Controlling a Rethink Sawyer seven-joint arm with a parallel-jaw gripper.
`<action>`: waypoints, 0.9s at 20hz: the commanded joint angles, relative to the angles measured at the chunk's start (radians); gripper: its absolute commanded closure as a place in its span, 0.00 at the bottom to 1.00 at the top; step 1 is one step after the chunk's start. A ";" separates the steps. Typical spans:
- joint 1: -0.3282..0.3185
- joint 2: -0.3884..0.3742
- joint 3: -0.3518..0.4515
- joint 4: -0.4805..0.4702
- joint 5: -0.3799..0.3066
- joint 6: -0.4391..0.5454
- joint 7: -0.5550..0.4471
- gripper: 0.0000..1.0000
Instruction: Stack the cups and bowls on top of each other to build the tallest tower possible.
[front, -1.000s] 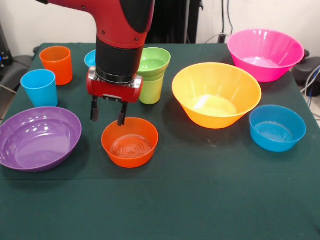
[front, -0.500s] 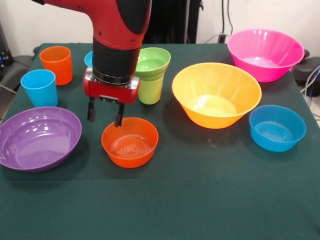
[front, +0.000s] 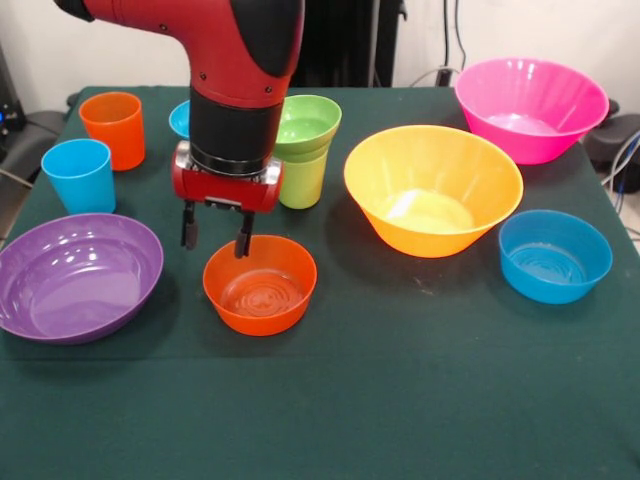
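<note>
Holding nearly still at the medium orange bowl (front: 260, 285), the hand (front: 215, 233) now hangs with its fingers spread and empty — one fingertip just over the bowl's far rim, the other outside it. Judgement: a rim grasp is being lined up; the bowl is not yet held.

The tower (front: 304, 150) stands just behind the arm — small green bowl seated in the lime green cup. Orange cup (front: 113, 129) and light blue cup (front: 79, 175) stand apart on the counter (front: 400, 400); purple bowl (front: 78, 276), yellow-orange bowl (front: 432, 188), medium blue bowl (front: 554, 255) and pink bowl (front: 530, 107) remain unstacked.
</note>
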 joint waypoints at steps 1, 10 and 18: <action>-0.016 0.041 0.123 -0.035 -0.024 0.018 -0.067 0.00; 0.012 0.073 0.082 -0.066 -0.042 0.047 -0.053 0.00; 0.012 0.105 0.080 -0.087 -0.048 0.025 -0.050 0.00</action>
